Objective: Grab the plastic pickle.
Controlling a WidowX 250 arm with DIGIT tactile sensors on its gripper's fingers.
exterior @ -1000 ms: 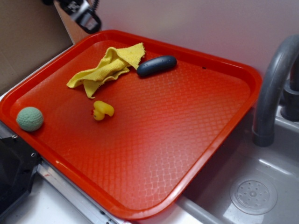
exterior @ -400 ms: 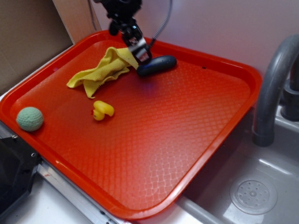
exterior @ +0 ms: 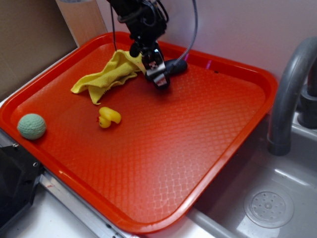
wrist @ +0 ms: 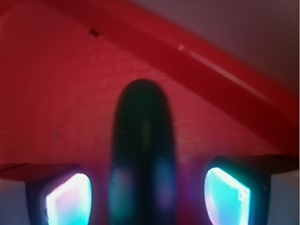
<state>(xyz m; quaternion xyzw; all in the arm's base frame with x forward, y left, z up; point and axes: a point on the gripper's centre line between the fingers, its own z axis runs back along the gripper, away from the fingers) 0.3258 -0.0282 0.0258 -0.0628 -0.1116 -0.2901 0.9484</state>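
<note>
plastic pickle (exterior: pixel 176 65) left end hidden behind gripper (exterior: pixel 157 74); wrist view blurred, pickle's near end cut off.

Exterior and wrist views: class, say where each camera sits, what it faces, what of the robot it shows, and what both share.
Exterior: high off the tray's near corner, looking down at the cloth, duck, ball; shows arm and gripper.
Wrist: on the gripper, facing along the pickle toward the rim; shows two fingertips.
Shared: pickle, tray.
</note>
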